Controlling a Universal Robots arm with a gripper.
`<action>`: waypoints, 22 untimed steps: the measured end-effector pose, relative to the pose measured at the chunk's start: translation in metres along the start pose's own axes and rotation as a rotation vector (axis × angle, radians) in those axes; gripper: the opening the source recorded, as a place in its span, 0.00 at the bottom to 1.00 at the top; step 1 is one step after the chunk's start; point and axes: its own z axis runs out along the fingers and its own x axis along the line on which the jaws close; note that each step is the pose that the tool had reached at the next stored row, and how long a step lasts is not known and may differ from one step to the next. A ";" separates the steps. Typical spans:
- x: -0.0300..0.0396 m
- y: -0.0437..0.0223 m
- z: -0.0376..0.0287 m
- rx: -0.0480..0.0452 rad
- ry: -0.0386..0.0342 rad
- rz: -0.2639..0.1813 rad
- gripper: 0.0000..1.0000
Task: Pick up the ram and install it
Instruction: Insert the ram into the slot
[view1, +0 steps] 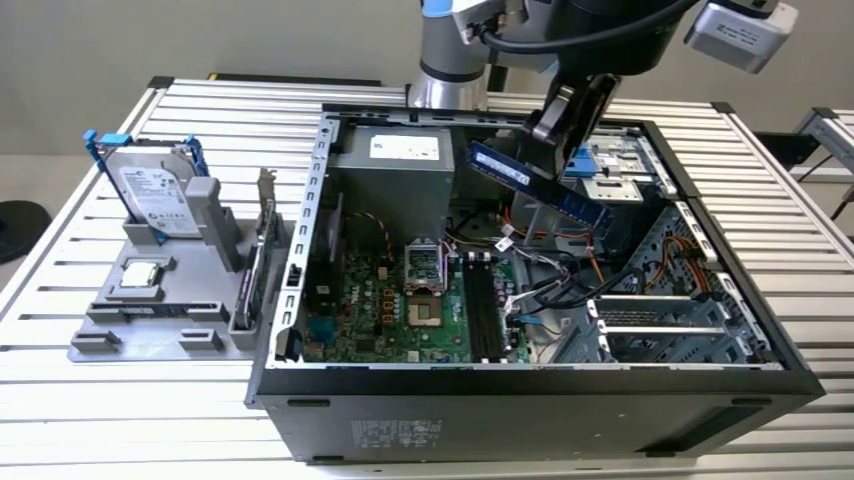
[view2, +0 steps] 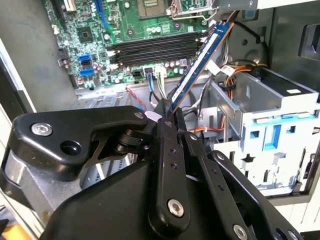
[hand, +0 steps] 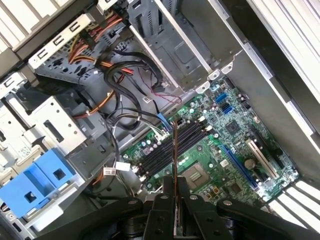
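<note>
The ram (view1: 537, 182), a long blue-green stick with black chips, hangs tilted in the air over the open computer case (view1: 307, 200). My gripper (view1: 551, 138) is shut on the middle of it. In the second wrist view the ram (view2: 202, 62) sticks out from my gripper (view2: 167, 114) toward the motherboard. Seen edge-on in the first wrist view, the ram (hand: 175, 150) rises from my gripper (hand: 175, 189) and crosses the view of the black memory slots (hand: 167, 146) at an angle. Those slots (view1: 481, 312) lie on the green motherboard (view1: 380, 300), well below the stick.
A grey fixture tray (view1: 120, 335) at the exterior view's left holds a hard drive (view1: 151, 195), a silver chip (view1: 144, 275) and an upright expansion card (view1: 267, 250). Inside the case are a power supply (view1: 394, 165), loose cables (view1: 561, 290), a metal drive cage (view1: 667, 320) and a blue bracket (hand: 37, 182).
</note>
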 end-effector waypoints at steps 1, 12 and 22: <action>0.0000 0.0000 0.0000 0.0000 0.0001 0.007 0.00; 0.0000 0.0000 0.0000 0.0005 0.0015 0.076 0.00; 0.0000 0.0000 0.0000 0.0009 0.0027 0.136 0.00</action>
